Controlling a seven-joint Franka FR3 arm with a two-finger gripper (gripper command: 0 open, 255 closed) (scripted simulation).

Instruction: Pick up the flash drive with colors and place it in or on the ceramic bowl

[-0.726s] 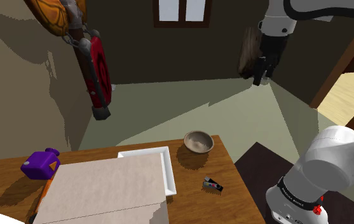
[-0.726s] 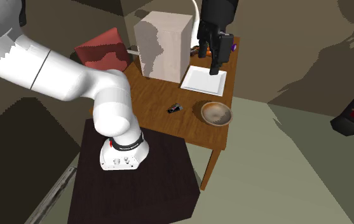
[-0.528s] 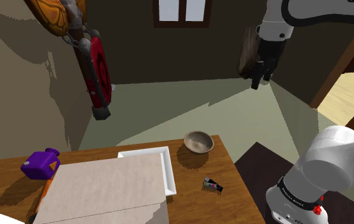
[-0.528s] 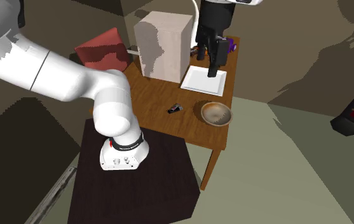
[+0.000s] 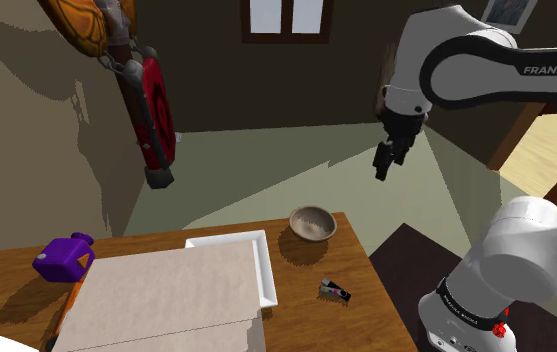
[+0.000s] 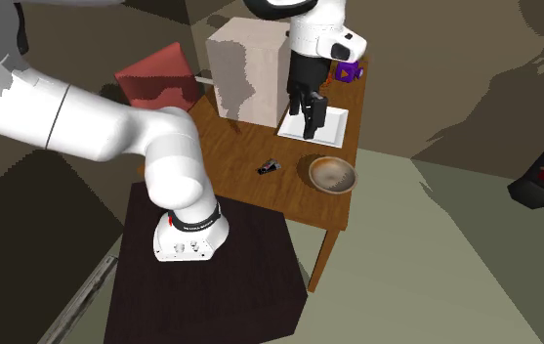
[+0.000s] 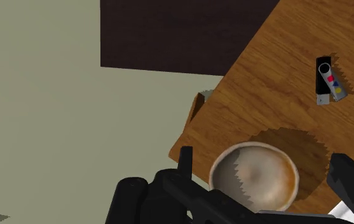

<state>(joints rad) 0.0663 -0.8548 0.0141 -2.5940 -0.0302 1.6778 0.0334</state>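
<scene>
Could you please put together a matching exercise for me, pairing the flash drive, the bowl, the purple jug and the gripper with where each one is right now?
Things:
1. flash drive
2. bowl
3. purple jug
4. gripper

Places:
A. up in the air, open and empty
B. at the end of the table on the shoulder view's left, beside the tall box
C. flat on bare wood, near the table edge by the stand
D. upright near a table corner, next to the white tray

Pairs: 1-C, 2-D, 3-B, 4-A
</scene>
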